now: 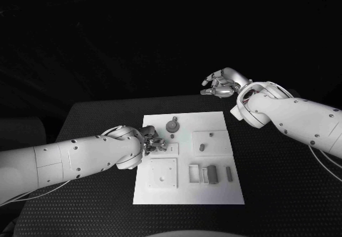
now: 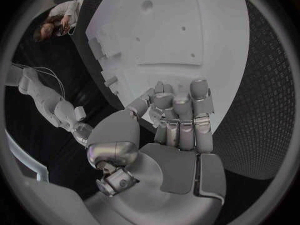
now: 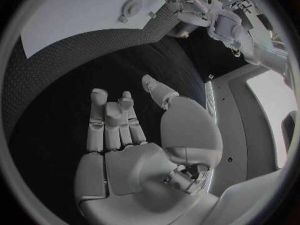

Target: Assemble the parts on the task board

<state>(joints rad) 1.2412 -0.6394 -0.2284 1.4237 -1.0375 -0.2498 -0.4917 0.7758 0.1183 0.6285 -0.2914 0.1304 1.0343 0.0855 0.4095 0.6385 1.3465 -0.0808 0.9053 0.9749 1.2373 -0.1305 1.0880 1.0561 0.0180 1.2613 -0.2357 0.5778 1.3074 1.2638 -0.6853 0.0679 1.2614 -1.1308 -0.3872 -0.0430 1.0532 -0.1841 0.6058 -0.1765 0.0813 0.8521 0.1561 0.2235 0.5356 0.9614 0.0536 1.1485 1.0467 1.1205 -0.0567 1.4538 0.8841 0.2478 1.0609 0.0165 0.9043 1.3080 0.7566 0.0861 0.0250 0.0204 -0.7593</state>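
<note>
No readable text anywhere – no labels, brand marks, numbers or signs. Task board [image 1: 187, 197] plain white, no printing legible on it or on parts. Arm shells blank too – nothing to read.

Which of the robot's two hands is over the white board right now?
The left hand, which sits over the task board's left edge near its middle. The right hand hangs beyond the board's far right corner, over the black table.
</note>
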